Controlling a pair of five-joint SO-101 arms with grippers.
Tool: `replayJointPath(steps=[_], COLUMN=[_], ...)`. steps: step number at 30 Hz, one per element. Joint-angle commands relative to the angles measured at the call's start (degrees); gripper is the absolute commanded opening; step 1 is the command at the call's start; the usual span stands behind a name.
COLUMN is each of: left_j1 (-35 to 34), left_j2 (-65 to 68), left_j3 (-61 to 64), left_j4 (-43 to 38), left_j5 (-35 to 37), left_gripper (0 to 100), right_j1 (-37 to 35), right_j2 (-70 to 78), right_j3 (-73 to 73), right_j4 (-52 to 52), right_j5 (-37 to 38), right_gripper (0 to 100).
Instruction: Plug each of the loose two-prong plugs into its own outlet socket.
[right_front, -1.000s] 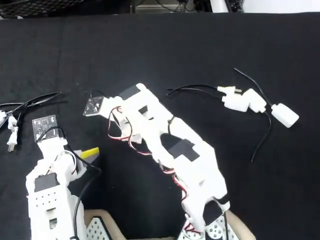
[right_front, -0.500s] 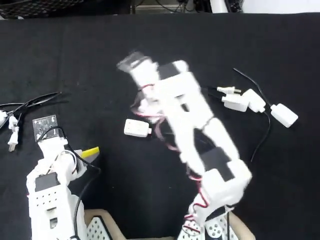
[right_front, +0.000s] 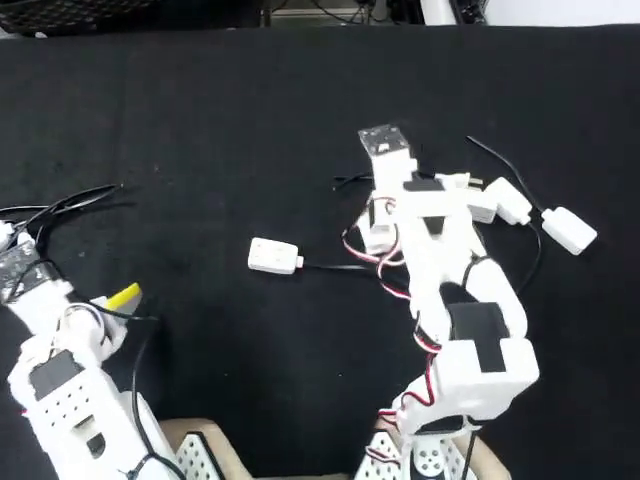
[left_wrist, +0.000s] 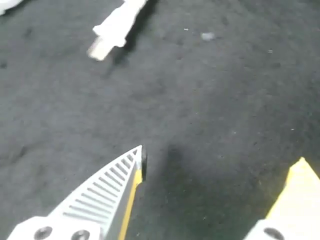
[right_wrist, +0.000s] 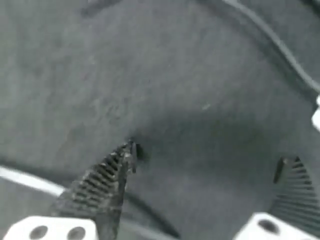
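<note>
1. On the tabletop (right_front: 200, 120), far left: the left gripper (left_wrist: 217, 170) hangs low over bare cloth, fingers spread, nothing between them. The left plug (left_wrist: 117, 27) lies just beyond the fingertips, untouched.
2. The right gripper (right_wrist: 205, 170) sits over the cloth next to the right group (right_front: 500, 200), fingers spread and empty. A cable (right_wrist: 280, 45) runs past just ahead of it.
3. A lone socket (right_front: 275, 256) lies mid-tabletop, well apart from both grippers, with its lead trailing toward the right arm. A pronged plug (right_front: 455, 182) and an end block (right_front: 568, 228) lie in the right group.
4. Risk: closing the right fingers here may catch the cable instead of a plug body and drag the whole group.
5. Risk: the left fingers may pinch the left plug by its prong end, leaving nothing free to insert.
6. Risk: the socket looks loose, so it will likely slide under insertion force unless the other arm braces it.
7. Hidden: the right arm covers part of the right group in the high view, so I cannot tell which pieces are mated.
8. Hidden: the left arm covers the left plug in the high view.
9. Unclear: a white scrap at the edge of the right wrist view cannot be identified.
</note>
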Motion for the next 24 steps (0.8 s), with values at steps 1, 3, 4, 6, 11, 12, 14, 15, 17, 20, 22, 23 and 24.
replayJointPath(steps=[1,3,4,6,11,12,14,15,17,20,22,23,24], left_j1=[-3.74,-6.11,-7.6,-11.21,-15.34,-15.43,-15.52,-15.52,-15.43,-15.25,-15.25,-15.25,-15.08], left_j2=[-0.62,-0.62,-0.53,-0.09,2.9,4.66,9.67,12.66,19.87,31.65,39.03,42.46,45.54], left_j3=[-5.05,-7.78,-10.07,-16.13,-28.0,-29.32,-31.52,-32.4,-34.07,-36.26,-38.46,-39.87,-41.45], left_j4=[4.31,6.42,7.82,10.99,15.74,15.91,15.38,14.59,11.43,3.52,-0.88,-2.46,-3.6], left_j5=[-5.63,-9.93,-11.6,-14.15,-20.4,-21.45,-23.21,-23.91,-24.88,-26.9,-28.31,-28.92,-29.27], left_gripper=[43,43,43,43,43,43,43,43,43,43,43,43,43], right_j1=[0.53,0.53,0.62,0.62,0.62,0.62,0.62,0.62,0.62,0.62,0.62,0.62,0.53], right_j2=[-3.3,-3.3,-3.3,-3.12,-2.95,-2.95,-2.86,-2.86,-2.86,-2.86,-2.86,-2.86,-2.86], right_j3=[2.59,2.59,2.59,2.59,2.59,2.59,2.59,2.59,2.59,2.59,2.59,2.59,2.59], right_j4=[-6.77,-6.77,-6.77,-6.77,-6.86,-6.86,-6.86,-6.86,-6.86,-6.95,-7.03,-7.03,-7.03], right_j5=[-0.44,-0.44,-0.44,-0.44,-0.44,-0.44,-0.44,-0.44,-0.44,-0.44,-0.44,-0.44,-0.44], right_gripper=[43.1,43.1,43.1,43.1,43.1,43.1,43.1,43.1,43.1,43.1,43.1,43.1,43.1])
